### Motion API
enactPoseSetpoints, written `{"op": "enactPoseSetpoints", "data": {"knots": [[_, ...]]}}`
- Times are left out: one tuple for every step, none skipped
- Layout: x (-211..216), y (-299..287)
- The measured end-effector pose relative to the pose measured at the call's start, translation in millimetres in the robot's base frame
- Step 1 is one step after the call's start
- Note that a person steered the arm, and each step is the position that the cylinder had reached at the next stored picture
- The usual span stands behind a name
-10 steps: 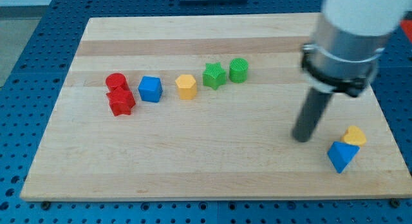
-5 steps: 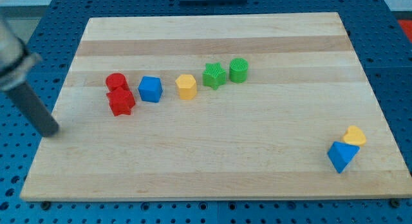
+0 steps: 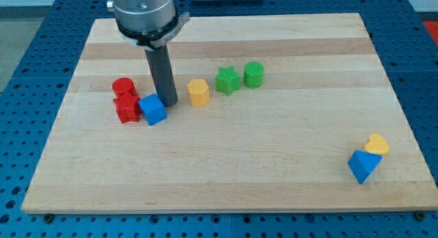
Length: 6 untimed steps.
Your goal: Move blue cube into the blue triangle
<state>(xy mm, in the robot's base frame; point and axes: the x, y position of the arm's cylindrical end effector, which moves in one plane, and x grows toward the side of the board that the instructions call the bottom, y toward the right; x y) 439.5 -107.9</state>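
The blue cube [image 3: 153,109] has been nudged toward the view's bottom-left by my tip [image 3: 168,102], now touching it; the blue triangle [image 3: 363,165] lies well apart rightward.

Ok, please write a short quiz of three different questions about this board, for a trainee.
1. True or false: my tip is beside the blue cube, on its right in the view.
2. Which block lies directly against the blue triangle? A) green star B) yellow heart C) red cylinder
3. Fill in: the blue cube touches the red ____ on its left in the view.

Key:
1. True.
2. B, the yellow heart.
3. The red star; the red cylinder sits just above it in the view.
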Motion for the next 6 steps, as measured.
{"op": "enactPoseSetpoints", "data": {"knots": [[5.9, 0.0], [11.9, -3.4], [32.5, -7.5], [61.9, -14.0], [117.1, -28.5], [117.6, -94.8]]}}
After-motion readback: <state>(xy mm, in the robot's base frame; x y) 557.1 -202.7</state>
